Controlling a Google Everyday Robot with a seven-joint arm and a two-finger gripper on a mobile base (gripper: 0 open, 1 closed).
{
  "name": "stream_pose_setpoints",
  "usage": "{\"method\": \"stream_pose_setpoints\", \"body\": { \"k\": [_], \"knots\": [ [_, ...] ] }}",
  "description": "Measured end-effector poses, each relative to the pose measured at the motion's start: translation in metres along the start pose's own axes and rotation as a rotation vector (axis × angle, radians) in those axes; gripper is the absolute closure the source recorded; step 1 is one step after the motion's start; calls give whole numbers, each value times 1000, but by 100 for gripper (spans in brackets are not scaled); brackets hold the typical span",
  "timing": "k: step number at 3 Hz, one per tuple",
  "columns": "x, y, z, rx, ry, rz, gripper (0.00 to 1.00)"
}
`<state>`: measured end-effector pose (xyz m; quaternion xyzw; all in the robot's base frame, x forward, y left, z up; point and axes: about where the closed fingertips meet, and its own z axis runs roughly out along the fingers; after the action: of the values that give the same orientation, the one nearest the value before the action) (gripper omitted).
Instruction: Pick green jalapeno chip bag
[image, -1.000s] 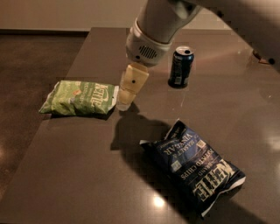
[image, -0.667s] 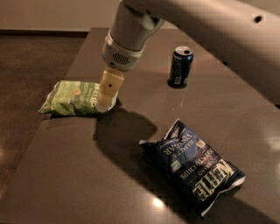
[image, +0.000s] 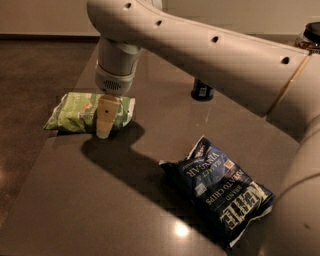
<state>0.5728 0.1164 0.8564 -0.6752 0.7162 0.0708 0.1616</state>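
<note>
The green jalapeno chip bag (image: 77, 111) lies flat near the table's left edge, its white end to the right. My gripper (image: 106, 117) hangs down from the big white arm (image: 200, 45) and sits over the right part of the bag, its tan tip low, in front of the bag's near side. I cannot tell whether it touches the bag. The arm crosses the top of the view and hides part of the table behind it.
A larger dark navy chip bag (image: 220, 189) lies at the front right of the dark table (image: 100, 200). A dark soda can (image: 202, 91) stands at the back, mostly hidden by the arm. The table's left edge runs just beside the green bag.
The arm has swung left and lower; the gripper went from right of the green bag to over its right part. The bags and the can have not moved.
</note>
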Motion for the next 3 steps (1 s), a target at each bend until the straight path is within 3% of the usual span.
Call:
{"method": "stream_pose_setpoints", "body": {
  "k": [1, 2, 3],
  "knots": [
    [0, -6, 19, -23, 47, -8, 0],
    [1, -10, 22, -55, 63, -6, 16],
    [1, -15, 8, -69, 38, 1, 39]
  ]
}}
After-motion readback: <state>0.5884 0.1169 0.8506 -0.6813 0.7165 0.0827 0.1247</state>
